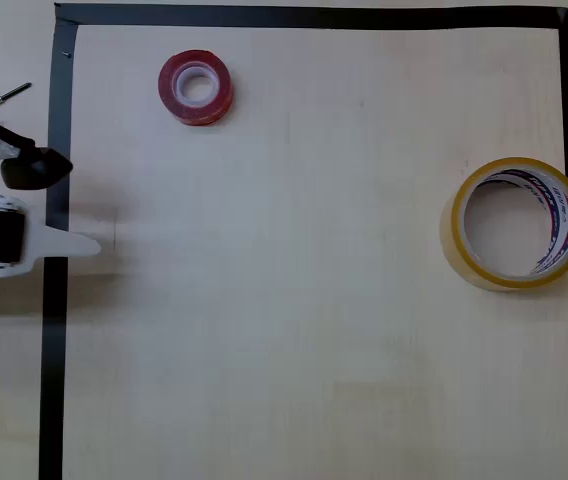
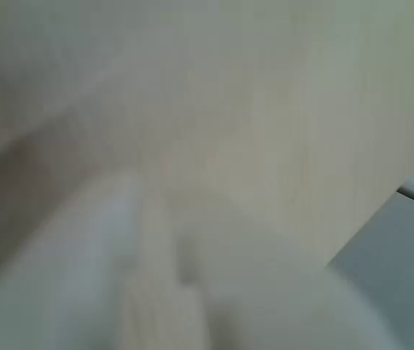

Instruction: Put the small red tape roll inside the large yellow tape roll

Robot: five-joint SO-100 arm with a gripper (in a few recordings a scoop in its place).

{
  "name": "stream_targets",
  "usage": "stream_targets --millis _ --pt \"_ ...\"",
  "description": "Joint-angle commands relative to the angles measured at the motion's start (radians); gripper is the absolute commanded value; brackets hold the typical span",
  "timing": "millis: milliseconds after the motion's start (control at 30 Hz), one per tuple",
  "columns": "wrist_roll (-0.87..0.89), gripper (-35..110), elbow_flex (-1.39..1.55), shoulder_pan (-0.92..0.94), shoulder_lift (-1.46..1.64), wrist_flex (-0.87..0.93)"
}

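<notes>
Two flat-lying rolls, small glossy red tape roll point(image 1: 195, 87) well apart from large yellow tape roll point(image 1: 515, 223).

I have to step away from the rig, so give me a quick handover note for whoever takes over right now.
Gripper: at the left edge in the overhead view, over the black tape border, holding nothing; the wrist view is too blurred to tell open from shut.
Small red tape roll: flat on the table, upper left.
Large yellow tape roll: flat at the right edge, hole empty.
Done: nothing yet.
Left: grasp the red roll, carry it across, drop it into the yellow roll.
</notes>
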Motion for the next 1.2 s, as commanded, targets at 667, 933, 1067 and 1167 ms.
stream_targets --millis 667,933,1067,1167 --pt "0.008 0 -0.074 -0.115 0.015 0.044" --pt "0.002 0 -0.106 -0.206 0.006 0.014" --pt "0.002 0 -0.233 -0.272 -0.273 -0.086" --pt "0.002 0 -0.368 -0.328 -0.525 -0.123"
